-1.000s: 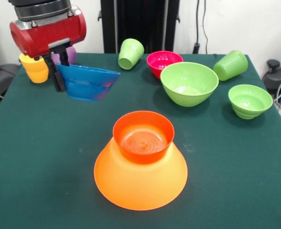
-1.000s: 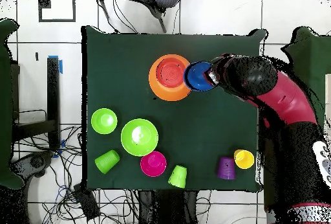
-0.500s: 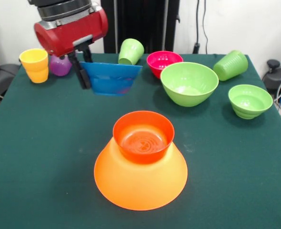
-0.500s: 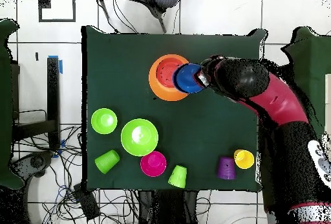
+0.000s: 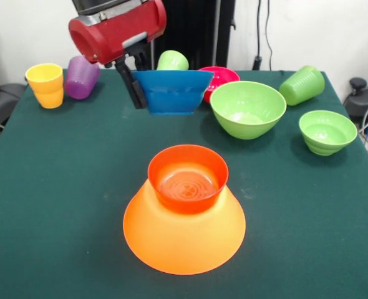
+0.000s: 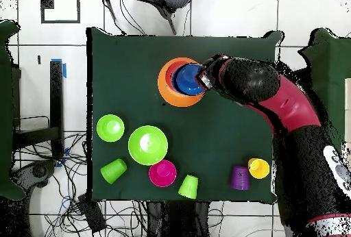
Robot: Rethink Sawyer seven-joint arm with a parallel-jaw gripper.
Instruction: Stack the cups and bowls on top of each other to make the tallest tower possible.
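Two stacked: red-orange bowl (image 5: 188, 179) on upturned orange bowl (image 5: 184, 232), wide base.
Fingers (image 5: 136, 78): pinching blue bowl (image 5: 172, 91) rim, carried level.
Stack: below-forward of fingers, awaiting blue.

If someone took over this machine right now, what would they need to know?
Tool: shut on the blue bowl, held in the air above the tower.
Done: red-orange bowl sits upright on the upturned orange bowl.
Left: set down blue; then add the pink bowl, two green bowls and four cups: yellow, purple, two green, three lying tipped over.
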